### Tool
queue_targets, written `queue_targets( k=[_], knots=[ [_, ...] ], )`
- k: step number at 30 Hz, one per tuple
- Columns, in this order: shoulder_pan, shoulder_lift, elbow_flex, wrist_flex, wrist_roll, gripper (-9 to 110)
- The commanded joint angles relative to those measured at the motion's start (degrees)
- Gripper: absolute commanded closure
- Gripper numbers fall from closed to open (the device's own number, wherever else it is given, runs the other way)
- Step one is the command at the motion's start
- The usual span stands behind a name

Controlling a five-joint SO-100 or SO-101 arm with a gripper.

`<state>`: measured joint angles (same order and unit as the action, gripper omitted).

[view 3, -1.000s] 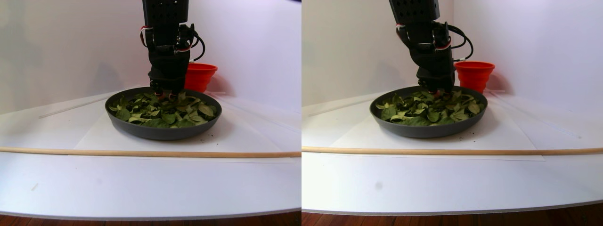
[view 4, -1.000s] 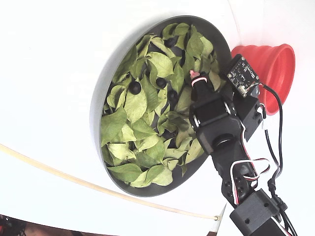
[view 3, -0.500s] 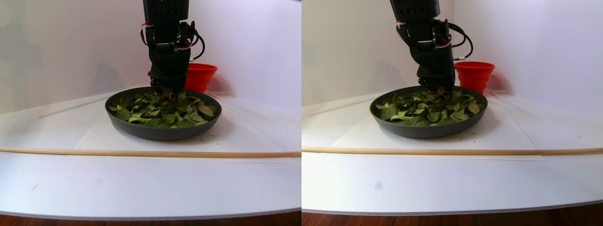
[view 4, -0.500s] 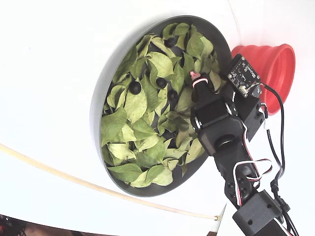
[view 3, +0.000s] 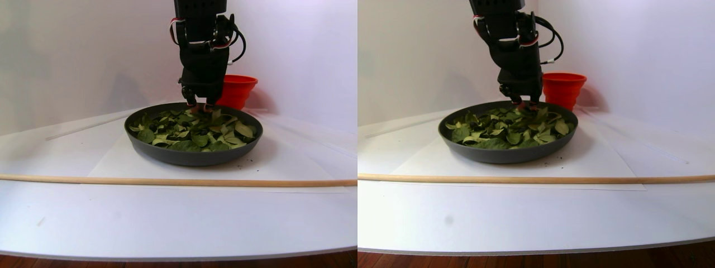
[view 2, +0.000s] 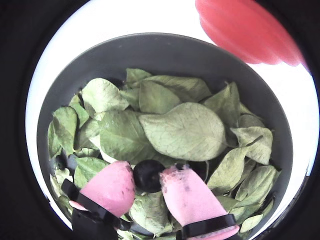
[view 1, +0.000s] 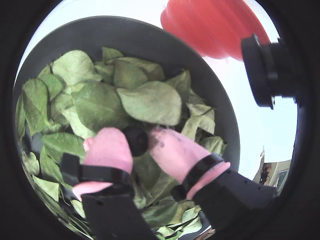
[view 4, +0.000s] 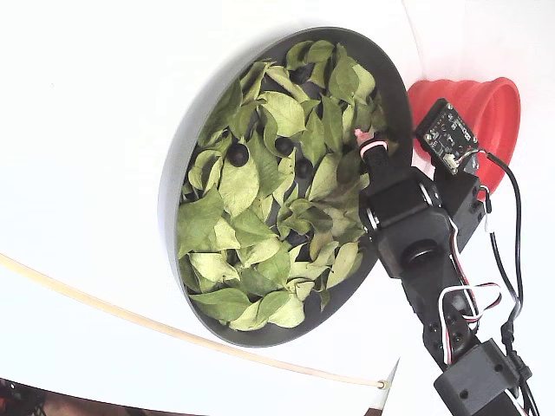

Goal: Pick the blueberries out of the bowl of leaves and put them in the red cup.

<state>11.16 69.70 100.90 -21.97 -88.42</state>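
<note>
We see the tool (view 2: 149, 179) pinching one dark blueberry (view 2: 148, 174) between its two pink fingertips (view 2: 107, 185), closed snugly around it, just above the leaves (view 2: 182, 130). In a wrist view the berry (view 1: 135, 139) sits right at the tips, over the dark grey bowl (view 1: 107, 32). From the fixed view we find the tool (view 4: 373, 147) at the bowl's (view 4: 178, 156) edge nearest the red cup (view 4: 486, 113), which stands just beside the bowl on the white tabletop (view 4: 95, 95). More blueberries (view 4: 238, 154) lie among the leaves (view 4: 238, 186) toward the middle. In the stereo pair view the arm hangs over the far rim of the bowl (view 3: 192, 156), the cup (view 3: 239, 89) behind it, and a wooden stick (view 3: 111, 180) lies across the tabletop in front.
</note>
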Motion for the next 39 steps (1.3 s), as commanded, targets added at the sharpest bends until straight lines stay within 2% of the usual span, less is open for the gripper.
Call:
queue_targets(
  k=[1,39],
  knots=[
    [1.05,8.7,0.09,0.44,-0.26,92],
    [2.9,24.96,5.54,8.61,-3.52,92]
  ],
)
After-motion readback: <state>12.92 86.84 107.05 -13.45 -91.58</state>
